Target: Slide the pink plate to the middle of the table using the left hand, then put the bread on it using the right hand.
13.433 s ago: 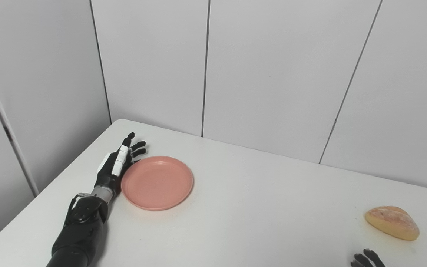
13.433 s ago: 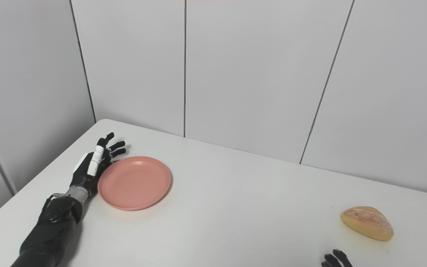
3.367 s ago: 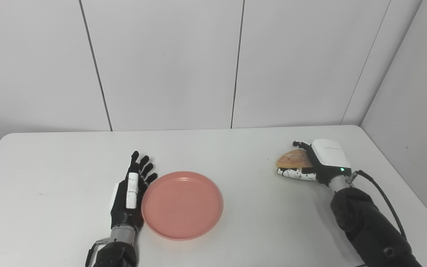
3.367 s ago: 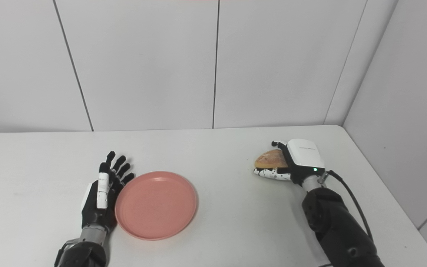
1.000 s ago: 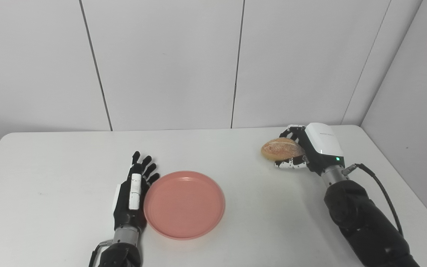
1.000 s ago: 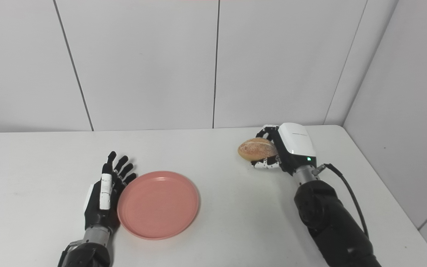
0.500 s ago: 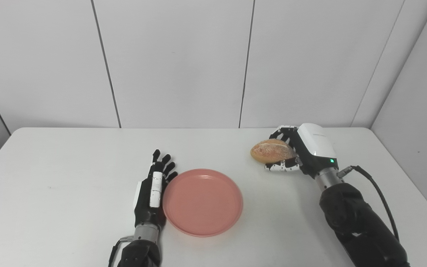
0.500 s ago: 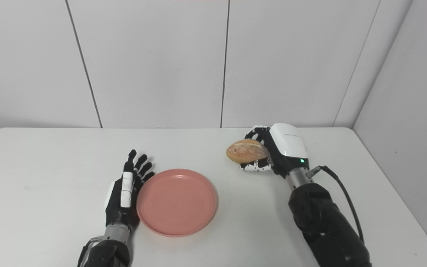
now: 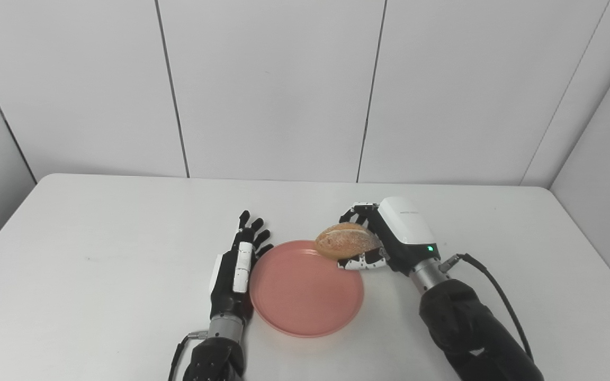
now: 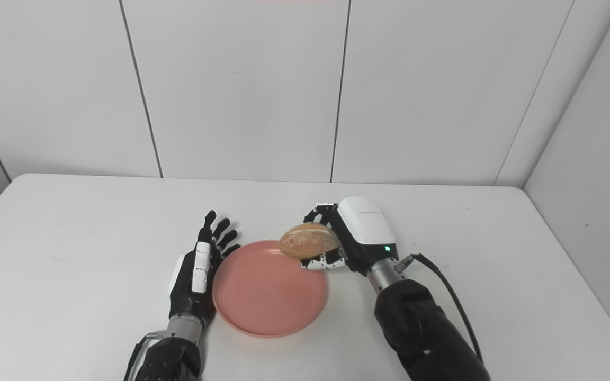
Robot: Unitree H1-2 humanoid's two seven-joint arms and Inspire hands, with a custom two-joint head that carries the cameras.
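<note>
Right hand (image 9: 389, 241): closed around the bread (image 9: 347, 241), fingers curled over the far side and top, thumb underneath; white back facing up and to the right, green light lit near the wrist.
Bread: golden, oval, held off the surface, above the far right rim of the pink plate (image 9: 305, 291); not resting on it.
Left hand (image 9: 236, 270): flat and spread, fingers straight and apart, pointing toward the far wall; nothing gripped; palm side facing the left rim of the plate, seemingly touching it.
Pink plate: round, shallow, bare inside; flat on the white table (image 9: 98, 254), about midway across its width and toward the near edge.
Arms: black, both entering from the bottom edge, left one just beside the plate's near left rim, right one to the right of the plate with a black cable (image 9: 495, 296) looping off the wrist.
Backdrop: pale panelled walls (image 9: 268, 84) with dark seams behind the table.
</note>
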